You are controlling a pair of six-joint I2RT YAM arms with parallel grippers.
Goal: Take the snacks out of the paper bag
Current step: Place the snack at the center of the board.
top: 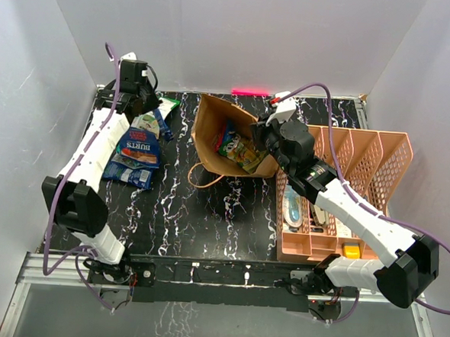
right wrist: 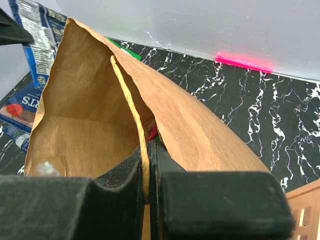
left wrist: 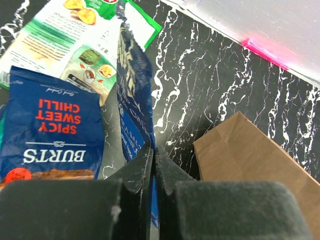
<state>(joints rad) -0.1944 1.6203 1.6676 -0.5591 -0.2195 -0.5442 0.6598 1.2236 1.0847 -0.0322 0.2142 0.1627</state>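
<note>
The brown paper bag [top: 211,141] lies open in the middle of the table, with colourful snacks [top: 238,148] still inside. My right gripper [right wrist: 149,145] is shut on the bag's pale cord handle [right wrist: 127,95], next to the bag's wall [right wrist: 85,120]; a red-green packet [right wrist: 153,133] peeks out just beyond the tips. My left gripper [left wrist: 153,146] is shut on a blue packet [left wrist: 132,95] that hangs edge-on above the table's far left. Under it lie the blue BURTS packet [left wrist: 50,130] and a green-white packet [left wrist: 75,40]. From above, the left gripper [top: 154,107] is left of the bag and the right gripper [top: 259,131] is at its right rim.
A salmon-pink perforated organiser [top: 363,154] stands at the right, under my right arm. Another blue packet [top: 129,174] lies near the front of the pile. A pink strip [top: 249,91] marks the back wall's foot. White walls close in on three sides.
</note>
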